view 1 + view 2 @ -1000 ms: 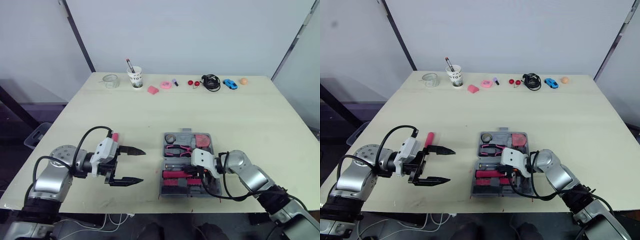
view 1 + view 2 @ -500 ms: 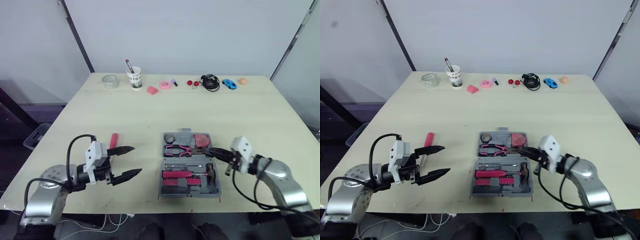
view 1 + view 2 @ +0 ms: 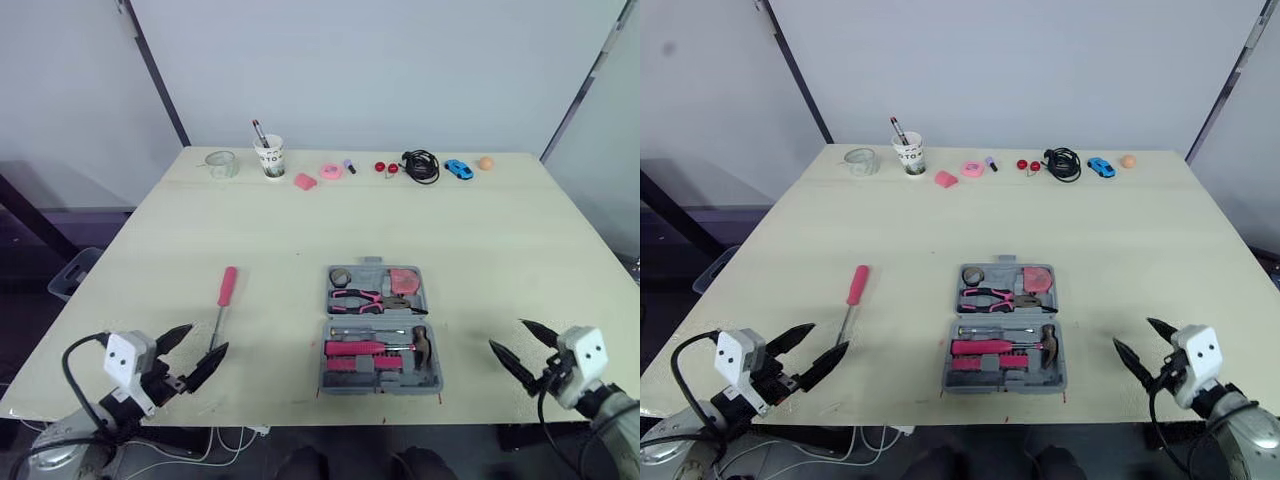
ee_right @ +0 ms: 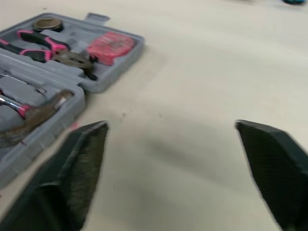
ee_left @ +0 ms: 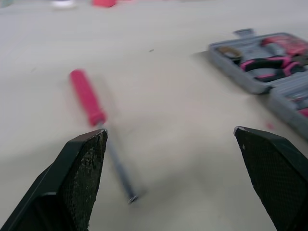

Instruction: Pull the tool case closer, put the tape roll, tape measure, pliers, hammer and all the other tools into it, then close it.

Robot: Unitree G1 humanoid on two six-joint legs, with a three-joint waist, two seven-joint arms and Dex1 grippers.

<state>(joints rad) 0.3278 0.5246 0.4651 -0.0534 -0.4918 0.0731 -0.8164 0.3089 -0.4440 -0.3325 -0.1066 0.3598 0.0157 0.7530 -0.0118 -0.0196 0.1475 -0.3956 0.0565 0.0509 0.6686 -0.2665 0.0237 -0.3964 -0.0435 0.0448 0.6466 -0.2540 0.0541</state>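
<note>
near the front edge of the surface, open tool case holds hammer, pliers, tape measure; pink screwdriver lies left of it. left gripper and right gripper: fingers spread wide, empty.

Bright, even, diffuse light, faint soft shadows beside the tool case, wrist views blurred, screwdriver smeared

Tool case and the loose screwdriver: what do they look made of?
Tool case: grey moulded plastic by the look, matte, with recesses shaped to the tools. Screwdriver: pink handle, probably plastic or rubber, can't tell which; thin grey shaft looks like bare metal.
</note>
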